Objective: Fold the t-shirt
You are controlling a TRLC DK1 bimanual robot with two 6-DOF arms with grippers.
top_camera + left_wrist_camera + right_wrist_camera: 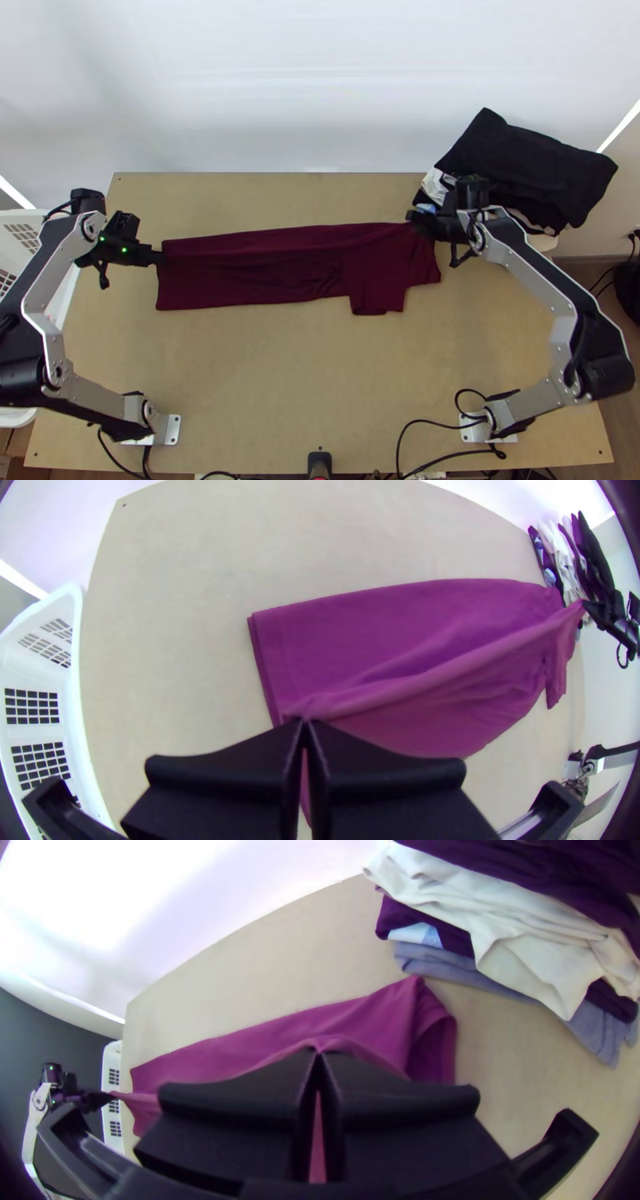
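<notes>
T-shirt (pixel 248 280) in maroon lies between our two grippers as a long strip, folded lengthwise on the light wooden table (pixel 280 376). We have the left gripper (pixel 159 257) clamped on its cloth at the hem end, close to the corner. Our right gripper (pixel 413 217) is clamped on the shirt too, at the end with the sleeve. From one gripper to the other we see a raised ridge (pixel 427 681) of cloth running, with the layers lying lower on both sides of it. On our bases' side of the right gripper, a short sleeve (pixel 376 298) sticks out from the strip, and the cloth near it is creased. Behind the left gripper, away from the shirt, we have a white laundry basket (pixel 79 647). Just beside the right gripper sits a pile of clothes (pixel 437 961), with a black garment (pixel 528 164) on top.
</notes>
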